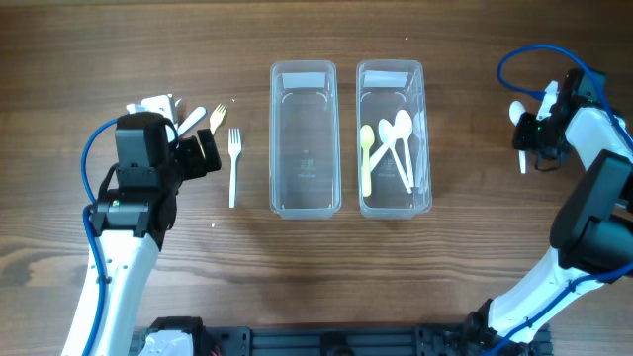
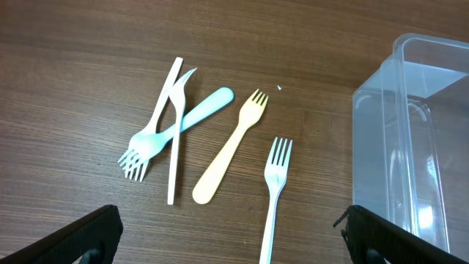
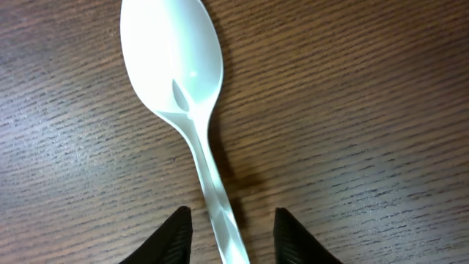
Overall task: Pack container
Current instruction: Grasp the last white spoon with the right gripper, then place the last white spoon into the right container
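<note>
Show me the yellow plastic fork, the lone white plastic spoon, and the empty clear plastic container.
yellow plastic fork (image 2: 231, 147), left wrist view, handle
white plastic spoon (image 3: 176, 59), right wrist view, bowl
empty clear plastic container (image 1: 305, 67), overhead view, far rim

"What sort of place is it?"

"A robot lab bench, it seems. A left arm (image 1: 129, 213) and a right arm (image 1: 591, 213), trailing blue cables (image 1: 87, 163), rise from a black rail (image 1: 326, 341) at the edge of a wood-grain table (image 1: 475, 257)."

"Not a kitchen?"

"Hardly. Plastic forks (image 1: 234, 163) and spoons (image 1: 401, 138) lie sorted by two clear bins (image 1: 305, 148), laid out like a test."
</note>
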